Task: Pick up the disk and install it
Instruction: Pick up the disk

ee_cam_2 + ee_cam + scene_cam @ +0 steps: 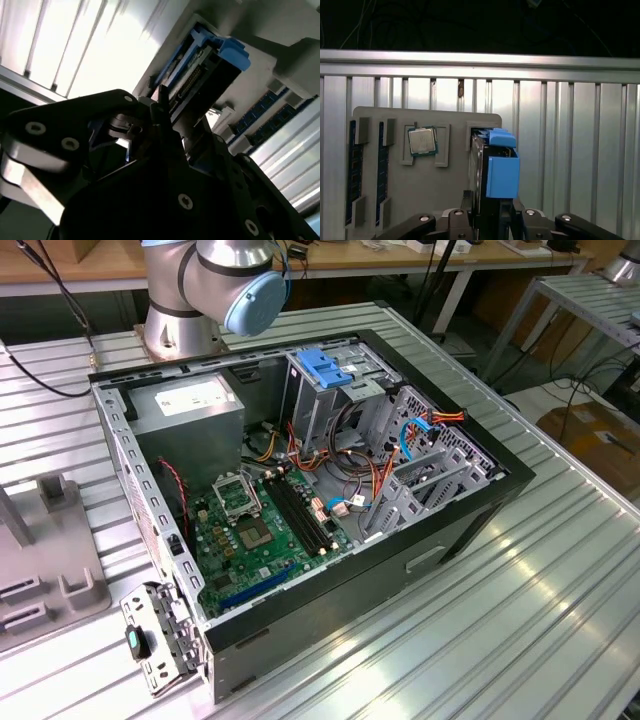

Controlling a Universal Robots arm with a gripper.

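Observation:
In the first wrist view the disk [497,172] stands on edge at a slot of the grey holder plate [420,195], with its blue carrier frame facing the camera. My gripper [492,212] has a finger on each flat face of the disk and looks shut on it. In the second wrist view the disk [200,75] runs out from the gripper [167,112], its connector edge and blue carrier corner showing. The arm's base [215,280] stands behind the computer case in the exterior view.
The open computer case [500,490] lies on the slatted metal table, holding a motherboard [260,530], a grey power supply [190,405] and a drive cage with a light-blue bracket [325,365]. The holder plate carries a processor chip [422,141] and memory sticks [353,170].

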